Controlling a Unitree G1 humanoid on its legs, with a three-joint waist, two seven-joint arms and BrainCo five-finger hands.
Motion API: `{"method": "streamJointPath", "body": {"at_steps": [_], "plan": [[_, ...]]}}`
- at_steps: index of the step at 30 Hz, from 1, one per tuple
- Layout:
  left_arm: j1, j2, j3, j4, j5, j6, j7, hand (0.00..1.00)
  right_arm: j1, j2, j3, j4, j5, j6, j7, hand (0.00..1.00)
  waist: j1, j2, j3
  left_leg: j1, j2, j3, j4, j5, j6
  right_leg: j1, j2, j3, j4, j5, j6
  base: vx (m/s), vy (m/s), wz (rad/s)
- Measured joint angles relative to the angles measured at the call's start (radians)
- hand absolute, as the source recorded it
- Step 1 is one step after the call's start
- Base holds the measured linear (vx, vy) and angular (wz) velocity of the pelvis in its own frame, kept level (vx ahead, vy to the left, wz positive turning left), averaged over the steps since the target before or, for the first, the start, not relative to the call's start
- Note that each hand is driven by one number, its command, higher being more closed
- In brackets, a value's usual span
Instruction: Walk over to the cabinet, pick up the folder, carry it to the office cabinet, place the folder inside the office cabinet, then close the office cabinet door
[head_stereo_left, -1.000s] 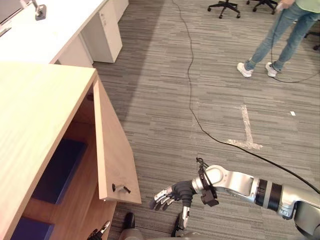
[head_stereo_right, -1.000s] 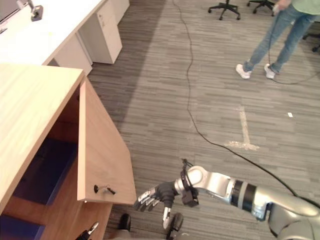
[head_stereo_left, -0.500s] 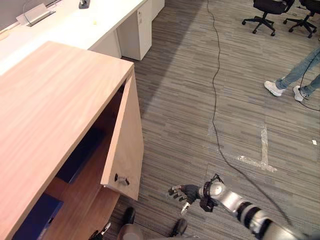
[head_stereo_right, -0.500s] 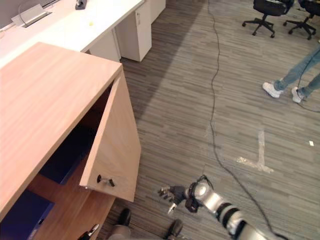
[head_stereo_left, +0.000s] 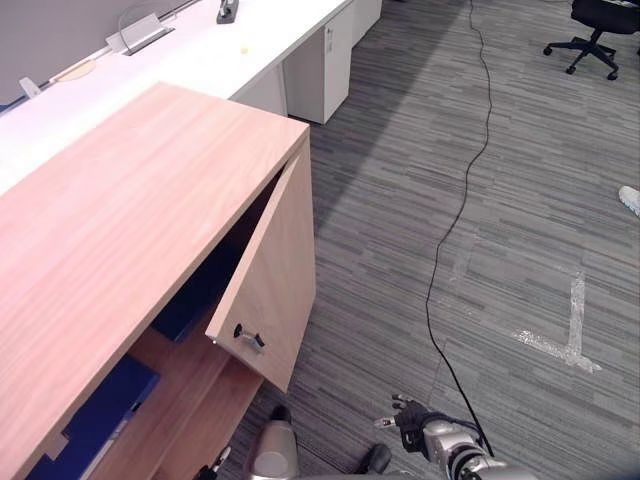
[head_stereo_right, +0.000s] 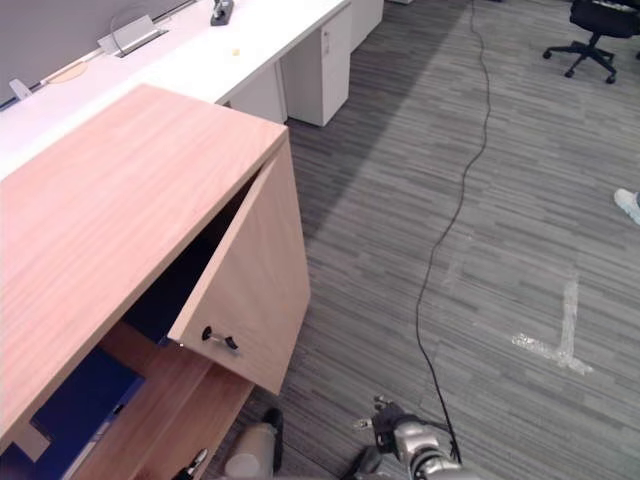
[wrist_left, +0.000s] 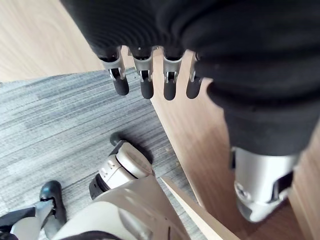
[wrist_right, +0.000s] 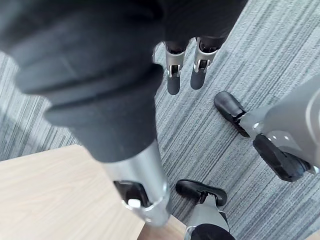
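Note:
A light wooden office cabinet (head_stereo_left: 130, 220) stands at the left with its door (head_stereo_left: 275, 270) swung half open; a small dark handle (head_stereo_left: 249, 337) sits near the door's lower edge. Inside, a blue folder (head_stereo_left: 95, 420) lies on the lower shelf, and a darker blue thing (head_stereo_left: 195, 300) sits deeper in. My right hand (head_stereo_left: 408, 418) hangs low over the carpet, right of the door and apart from it, fingers (wrist_right: 172, 75) straight and holding nothing. My left hand (wrist_left: 142, 75) is beside the cabinet's wooden panel, fingers straight and empty.
A long white desk (head_stereo_left: 200, 60) with a drawer unit (head_stereo_left: 325, 55) runs behind the cabinet. A black office chair (head_stereo_left: 600, 30) stands at the far right, a person's white shoe (head_stereo_left: 630, 198) at the right edge. Grey carpet with a tape mark (head_stereo_left: 560, 345) spreads to the right.
The camera has moved, bringing more of the cabinet top into view. My right hand has drawn back from near the door handle and sits lower and smaller in view. The door remains half open.

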Motion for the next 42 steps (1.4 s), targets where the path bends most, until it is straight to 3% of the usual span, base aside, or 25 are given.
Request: {"method": "streamJointPath", "body": {"at_steps": [3,7,14,16,17,18,19,20,22,25,26,28,29,30,31,32,34,37,42], "plan": [[0.008,-0.002,0.005,0.002,0.037,0.004,-0.004,0.00,0.053,0.005,-0.063,-0.008,-0.035,0.001,-0.003,0.00,-0.008,-0.027,-0.006,0.074,-0.050,0.014,-0.160,0.074,0.029,0.000,-0.039,0.000,0.014,-0.003,0.017,0.06,0.085,0.19],[0.001,-0.004,0.006,0.001,0.053,0.002,-0.004,0.00,0.118,0.023,-0.103,-0.041,-0.035,0.000,-0.004,0.00,-0.043,-0.030,-0.042,0.146,-0.088,-0.011,-0.338,0.156,0.043,0.002,-0.065,-0.024,0.011,0.010,0.037,0.09,0.066,0.20],[-0.018,0.004,-0.002,0.000,0.054,-0.008,-0.001,0.00,0.145,0.050,-0.169,-0.041,-0.036,-0.002,-0.008,0.00,-0.075,-0.047,-0.056,0.172,-0.121,-0.047,-0.350,0.152,0.050,0.046,-0.094,-0.061,0.000,0.013,0.056,0.06,0.032,0.19],[-0.016,0.001,-0.003,0.002,0.055,-0.013,-0.001,0.00,0.170,0.044,-0.213,-0.050,-0.036,-0.002,-0.010,0.00,-0.087,-0.046,-0.059,0.191,-0.148,-0.094,-0.348,0.141,0.064,0.064,-0.149,-0.113,0.099,-0.043,0.085,0.06,0.110,0.77],[-0.011,0.000,0.000,0.002,0.055,-0.017,-0.001,0.00,0.205,0.034,-0.247,-0.074,-0.033,-0.002,-0.012,0.00,-0.100,-0.052,-0.060,0.203,-0.181,-0.137,-0.344,0.122,0.087,0.066,-0.223,-0.141,0.238,-0.105,0.096,0.06,0.192,1.00],[-0.007,-0.003,0.001,0.003,0.055,-0.020,0.001,0.00,0.226,0.025,-0.265,-0.101,-0.032,-0.002,-0.015,0.00,-0.106,-0.051,-0.063,0.212,-0.203,-0.166,-0.336,0.117,0.094,0.043,-0.283,-0.125,0.376,-0.133,0.068,0.05,0.243,1.25],[0.000,-0.004,-0.001,0.005,0.065,-0.022,0.005,0.00,0.249,0.024,-0.272,-0.139,-0.031,-0.005,-0.017,0.00,-0.116,-0.053,-0.072,0.208,-0.221,-0.206,-0.309,0.106,0.111,-0.016,-0.352,-0.032,0.553,-0.133,0.017,0.03,0.217,0.96],[0.001,-0.002,0.000,0.008,0.068,-0.022,0.007,0.00,0.255,0.027,-0.272,-0.155,-0.031,-0.011,-0.022,0.00,-0.122,-0.049,-0.076,0.212,-0.227,-0.225,-0.300,0.101,0.117,-0.060,-0.367,0.044,0.627,-0.124,-0.001,0.05,0.188,0.88],[0.008,0.005,0.008,0.012,0.080,-0.022,0.018,0.00,0.250,0.068,-0.269,-0.198,-0.027,-0.028,-0.028,0.00,-0.124,-0.052,-0.084,0.208,-0.217,-0.273,-0.263,0.087,0.129,-0.163,-0.310,0.330,0.722,-0.176,0.015,0.05,0.075,0.69],[0.007,-0.007,0.053,0.012,0.097,-0.022,0.022,0.00,0.245,0.086,-0.259,-0.195,-0.020,-0.030,-0.029,0.00,-0.125,-0.058,-0.090,0.202,-0.208,-0.339,-0.214,0.052,0.117,-0.157,-0.220,0.531,0.574,-0.196,0.037,0.02,-0.090,0.67],[0.006,-0.008,0.065,0.012,0.098,-0.022,0.024,0.00,0.248,0.088,-0.259,-0.194,-0.018,-0.030,-0.029,0.00,-0.128,-0.062,-0.096,0.195,-0.208,-0.353,-0.207,0.046,0.112,-0.154,-0.213,0.545,0.537,-0.194,0.040,0.01,-0.198,0.68],[0.006,-0.010,0.109,0.003,0.108,-0.023,0.028,0.00,0.261,0.103,-0.260,-0.186,-0.006,-0.026,-0.027,0.00,-0.125,-0.093,-0.122,0.181,-0.210,-0.378,-0.208,0.036,0.099,-0.142,-0.205,0.547,0.410,-0.159,0.088,0.04,-0.283,0.51],[0.010,-0.001,0.147,-0.001,0.108,-0.024,0.030,0.00,0.273,0.124,-0.264,-0.173,0.004,-0.020,-0.027,0.00,-0.124,-0.134,-0.148,0.174,-0.215,-0.385,-0.219,0.029,0.086,-0.125,-0.204,0.510,0.334,-0.108,0.110,0.07,-0.346,0.28],[0.010,-0.004,0.165,0.002,0.108,-0.022,0.034,0.00,0.274,0.128,-0.277,-0.161,0.006,-0.017,-0.026,0.00,-0.119,-0.138,-0.158,0.174,-0.204,-0.385,-0.225,0.023,0.069,-0.104,-0.199,0.495,0.296,-0.140,0.139,0.10,-0.413,0.19],[0.007,-0.016,0.178,0.006,0.107,-0.022,0.035,0.00,0.273,0.124,-0.303,-0.154,0.008,-0.014,-0.025,0.00,-0.118,-0.122,-0.163,0.174,-0.172,-0.387,-0.226,0.016,0.054,-0.095,-0.170,0.471,0.273,-0.140,0.130,0.10,-0.307,0.08],[0.006,-0.030,0.189,0.022,0.103,-0.022,0.035,0.00,0.276,0.111,-0.354,-0.144,0.010,-0.010,-0.026,0.00,-0.121,-0.100,-0.171,0.179,-0.133,-0.395,-0.245,0.035,0.015,-0.084,-0.129,0.446,0.254,-0.147,0.111,0.10,-0.286,0.13],[0.007,-0.032,0.187,0.035,0.100,-0.022,0.035,0.00,0.279,0.099,-0.383,-0.128,0.012,-0.008,-0.027,0.00,-0.125,-0.088,-0.178,0.186,-0.106,-0.406,-0.260,0.039,0.007,-0.075,-0.103,0.432,0.246,-0.153,0.099,0.11,-0.260,0.21],[0.004,-0.015,0.158,0.058,0.094,-0.022,0.035,0.00,0.279,0.079,-0.390,-0.094,0.046,-0.007,-0.038,0.00,-0.129,-0.087,-0.179,0.198,-0.059,-0.428,-0.280,0.037,-0.024,-0.032,-0.054,0.391,0.205,-0.152,0.082,0.09,-0.187,0.24],[-0.007,0.026,0.052,0.070,0.089,-0.022,0.036,0.00,0.272,0.083,-0.375,-0.078,0.048,-0.009,-0.039,0.00,-0.139,-0.093,-0.174,0.193,-0.065,-0.464,-0.278,0.036,-0.030,0.012,-0.046,0.354,0.153,-0.143,0.077,0.06,-0.063,0.22]]}}
